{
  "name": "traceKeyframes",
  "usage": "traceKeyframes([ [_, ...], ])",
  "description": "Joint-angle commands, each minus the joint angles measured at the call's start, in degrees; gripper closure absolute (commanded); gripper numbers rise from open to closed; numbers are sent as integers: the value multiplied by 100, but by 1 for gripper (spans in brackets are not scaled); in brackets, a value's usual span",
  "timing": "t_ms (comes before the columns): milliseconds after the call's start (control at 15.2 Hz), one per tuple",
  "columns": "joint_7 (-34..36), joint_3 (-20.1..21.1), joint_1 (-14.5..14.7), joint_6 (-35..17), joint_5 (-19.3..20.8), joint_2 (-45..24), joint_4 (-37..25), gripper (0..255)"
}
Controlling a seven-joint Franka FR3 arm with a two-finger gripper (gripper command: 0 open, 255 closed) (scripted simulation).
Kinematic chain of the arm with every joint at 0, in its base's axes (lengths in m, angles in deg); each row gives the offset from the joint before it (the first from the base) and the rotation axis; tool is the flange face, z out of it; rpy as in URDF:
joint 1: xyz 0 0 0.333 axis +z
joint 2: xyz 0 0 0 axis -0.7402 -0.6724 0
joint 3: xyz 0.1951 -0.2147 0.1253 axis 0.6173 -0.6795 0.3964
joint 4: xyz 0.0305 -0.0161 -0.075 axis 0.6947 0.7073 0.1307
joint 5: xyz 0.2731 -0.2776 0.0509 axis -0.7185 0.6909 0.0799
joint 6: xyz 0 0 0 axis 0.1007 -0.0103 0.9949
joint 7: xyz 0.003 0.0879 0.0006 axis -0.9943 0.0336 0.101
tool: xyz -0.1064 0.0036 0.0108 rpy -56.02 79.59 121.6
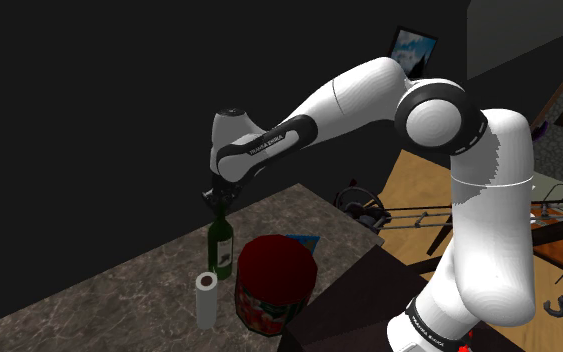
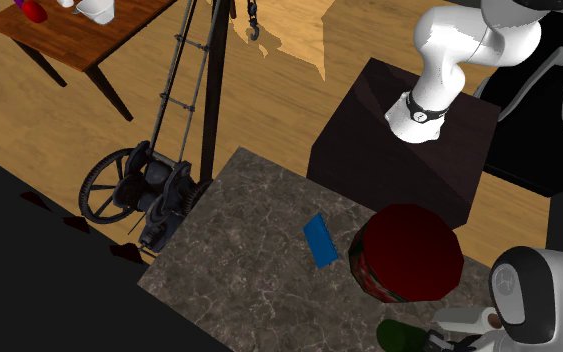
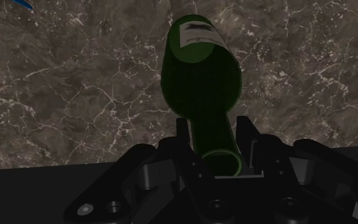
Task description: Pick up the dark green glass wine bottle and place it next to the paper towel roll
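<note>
The dark green wine bottle [image 1: 219, 246] stands upright on the dark marble counter [image 1: 109, 295], close behind the white paper towel roll [image 1: 206, 298]. My black gripper [image 1: 216, 197] comes down from above onto the bottle's neck. In the wrist view the bottle [image 3: 199, 70] runs away from the hand with its neck clasped between the two fingers of the gripper [image 3: 214, 137], shut on it. The second exterior view catches a sliver of the green bottle [image 2: 399, 333] under the white arm.
A wide dark red container [image 1: 274, 282] [image 2: 406, 252] stands right beside the bottle and roll, toward the stand [image 2: 399, 150]. A small blue flat object [image 2: 320, 240] lies on the counter [image 2: 249, 270] behind it. A wheeled metal machine [image 2: 144, 190] stands off the counter's edge.
</note>
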Motion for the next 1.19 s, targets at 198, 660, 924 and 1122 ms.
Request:
traceKeyframes([
  [198,1,0,1,-3,0,1,0,0],
  [660,-32,29,-9,541,-50,474,-72,0],
  [924,-32,29,-9,541,-50,474,-72,0],
  [1122,-32,29,-9,541,-50,474,-72,0],
])
